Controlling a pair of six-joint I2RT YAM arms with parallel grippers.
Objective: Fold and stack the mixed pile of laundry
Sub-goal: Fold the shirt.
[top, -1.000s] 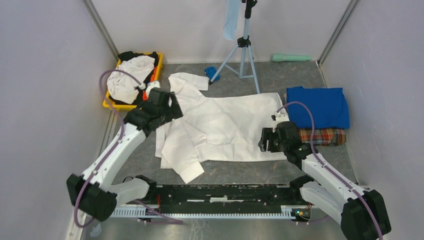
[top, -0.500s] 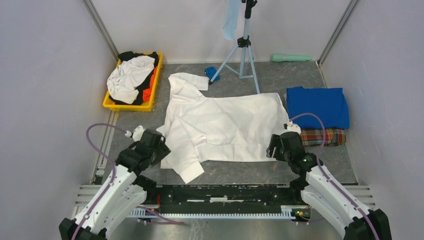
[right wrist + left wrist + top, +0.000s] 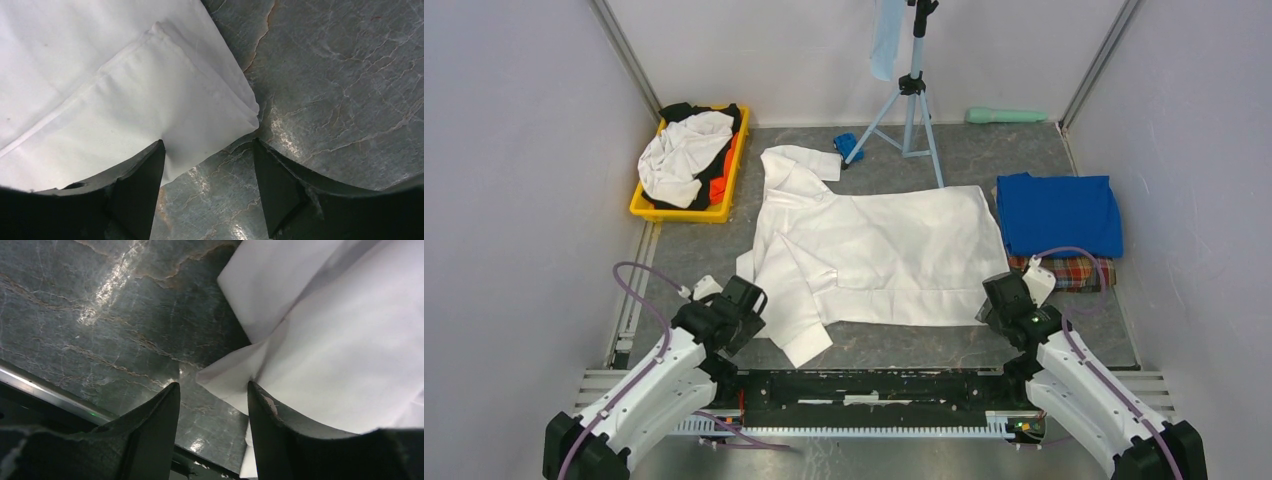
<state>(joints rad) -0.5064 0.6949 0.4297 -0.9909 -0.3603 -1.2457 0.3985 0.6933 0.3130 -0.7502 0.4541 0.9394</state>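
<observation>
Step in hand, I reckon: grabbing the near corners of the big white shirt (image 3: 874,250), spread flat mid table (image 3: 894,345), for a first fold. Left gripper (image 3: 212,395) is open w/ a shirt corner tip between the fingers. Right gripper (image 3: 207,150) is open too, straddling the near-right corner, nothing pinched. Next I'd need both to drop, pinch cloth only and lift together. Yellow bin (image 3: 639,208), far-left corner: crumpled white shirt (image 3: 679,155), black & orange pieces (image 3: 719,187). By the right edge, a folded blue tee (image 3: 1059,212) sits on plaid cloth (image 3: 1074,272).

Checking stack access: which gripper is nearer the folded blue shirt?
Right. The right gripper is just nearside of the blue shirt; the left gripper is at the white shirt's opposite corner.
</observation>
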